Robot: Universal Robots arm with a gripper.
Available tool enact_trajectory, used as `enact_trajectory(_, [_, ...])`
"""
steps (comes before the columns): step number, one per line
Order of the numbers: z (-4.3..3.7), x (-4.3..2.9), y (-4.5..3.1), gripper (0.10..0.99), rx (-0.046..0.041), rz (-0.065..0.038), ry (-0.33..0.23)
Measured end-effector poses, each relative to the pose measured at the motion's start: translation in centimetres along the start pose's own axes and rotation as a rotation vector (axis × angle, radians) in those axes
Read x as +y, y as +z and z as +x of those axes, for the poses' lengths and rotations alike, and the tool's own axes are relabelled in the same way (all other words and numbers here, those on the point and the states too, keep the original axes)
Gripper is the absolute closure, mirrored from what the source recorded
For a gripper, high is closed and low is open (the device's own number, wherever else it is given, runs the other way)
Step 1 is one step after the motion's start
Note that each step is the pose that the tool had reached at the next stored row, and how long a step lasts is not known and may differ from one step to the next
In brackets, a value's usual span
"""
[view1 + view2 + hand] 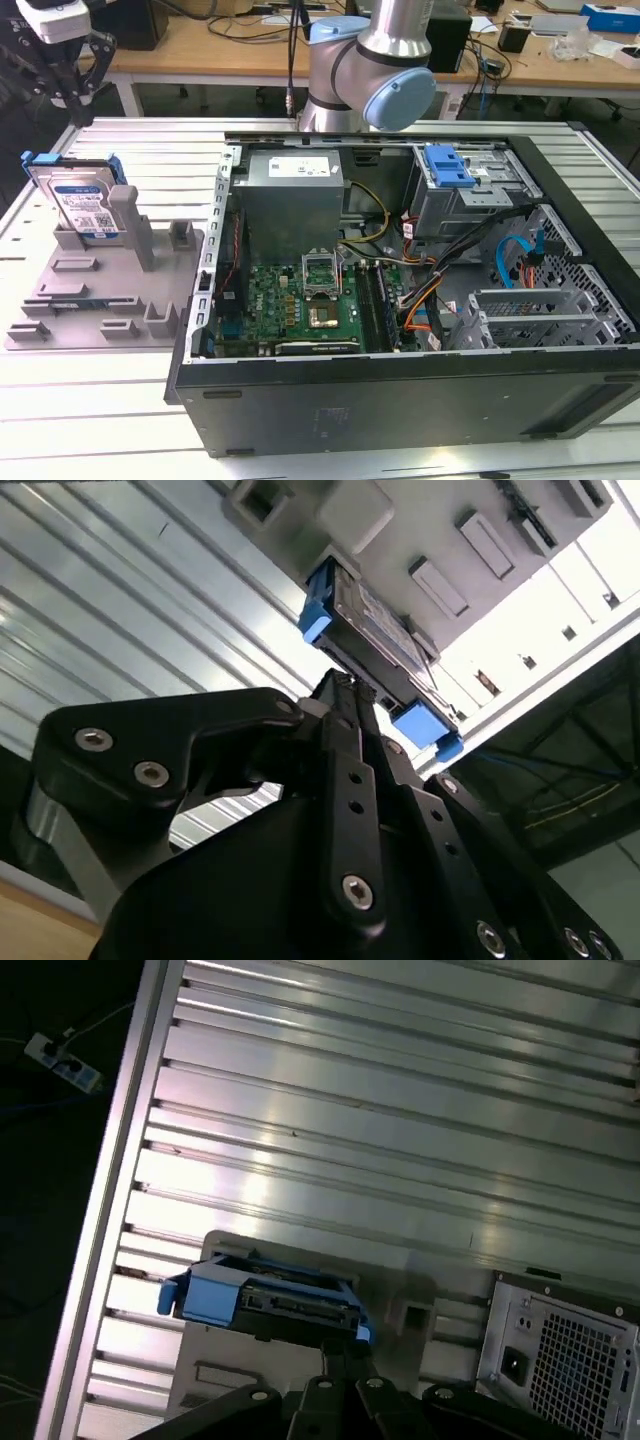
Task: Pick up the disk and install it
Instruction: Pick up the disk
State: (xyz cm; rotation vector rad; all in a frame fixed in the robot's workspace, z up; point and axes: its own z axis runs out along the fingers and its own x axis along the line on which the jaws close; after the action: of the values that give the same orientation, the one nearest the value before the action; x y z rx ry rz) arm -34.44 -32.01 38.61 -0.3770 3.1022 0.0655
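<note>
Pincer [340, 688] tips together, empty, abv disk [372, 630]

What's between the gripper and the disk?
Nothing visible. The gripper hangs above the disk, which stands upright in the grey holder at the exterior view's left, with only open air between them.

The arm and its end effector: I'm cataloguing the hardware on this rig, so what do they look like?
In the exterior view the arm is a silver-grey metal tube with rounded joints capped in pale blue. In the second wrist view the end effector is matte black, built from flat linkage bars studded with silver screw heads. The exterior view shows a white housing above it.
</note>
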Motion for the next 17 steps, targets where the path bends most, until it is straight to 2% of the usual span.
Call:
enact_trajectory(4, [0.00, 0.00, 0.04, 0.729, 0.0061, -0.003, -0.099])
enact_trajectory(5, [0.00, 0.00, 0.05, 0.729, 0.0074, -0.003, -0.118])
enact_trajectory(6, [0.00, 0.00, 0.06, 0.663, 0.0095, -0.004, -0.150])
enact_trajectory(13, [0.00, 0.00, 0.11, 0.663, 0.0182, -0.008, -0.307])
enact_trajectory(15, [0.00, 0.00, 0.13, 0.663, 0.0218, -0.009, -0.378])
enact_trajectory(17, [0.00, -0.01, 0.14, 0.663, 0.0235, -0.010, -0.415])
